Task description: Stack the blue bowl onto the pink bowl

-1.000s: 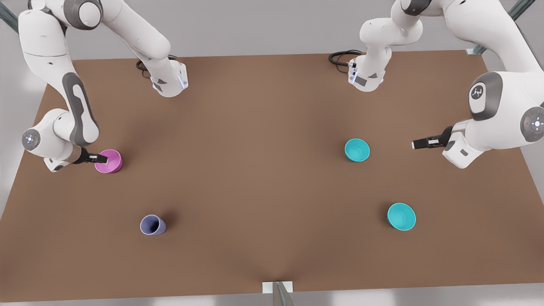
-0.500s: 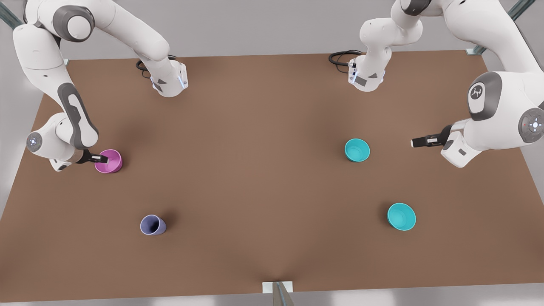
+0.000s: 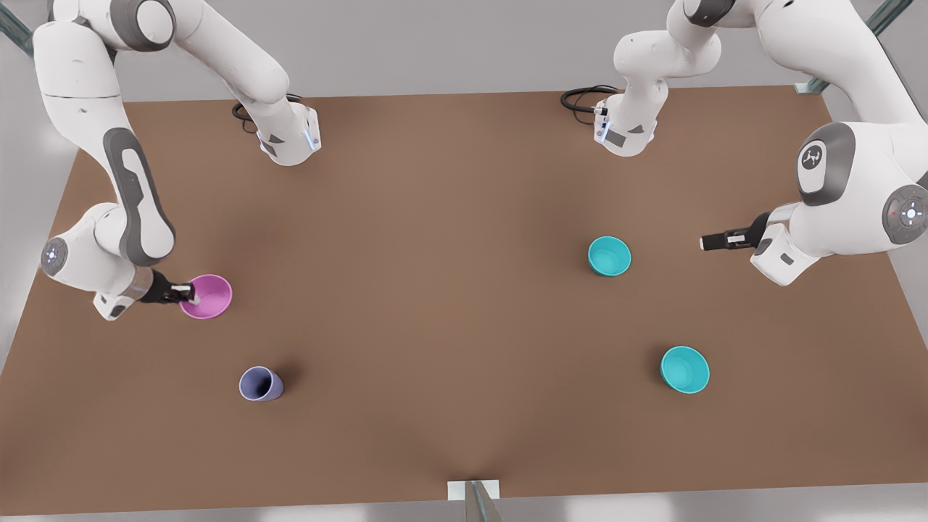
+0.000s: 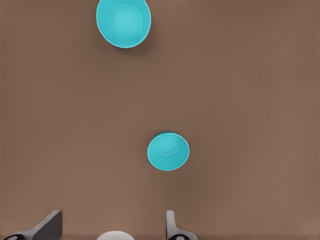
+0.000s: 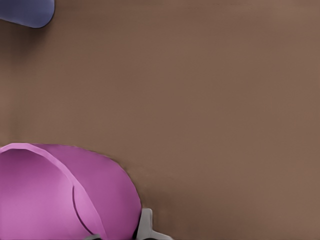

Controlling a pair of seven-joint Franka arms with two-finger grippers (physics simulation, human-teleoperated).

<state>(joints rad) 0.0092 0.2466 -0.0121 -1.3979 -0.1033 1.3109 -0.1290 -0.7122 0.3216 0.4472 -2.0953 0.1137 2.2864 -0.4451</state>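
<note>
The pink bowl point(image 3: 210, 298) hangs tilted above the table at the front view's left, and my right gripper point(image 3: 190, 293) is shut on its rim. In the right wrist view the pink bowl point(image 5: 60, 200) is close up, with one finger point(image 5: 146, 225) against its outer wall. The blue bowl point(image 3: 609, 256) stands upright on the table at the front view's right. My left gripper point(image 3: 714, 241) hovers to the right of it, open and holding nothing. The left wrist view has the blue bowl point(image 4: 168, 151) just ahead of the left gripper point(image 4: 111, 222).
A second, wider-rimmed teal bowl point(image 3: 685, 370) point(image 4: 123, 22) sits nearer the front edge at the front view's right. A lavender-blue cup point(image 3: 261, 383) point(image 5: 25, 12) stands at the front left. The brown table point(image 3: 435, 290) lies bare between them.
My right gripper has lifted the pink bowl off the table and carried it a little toward the front and the middle. The left gripper has barely moved.
</note>
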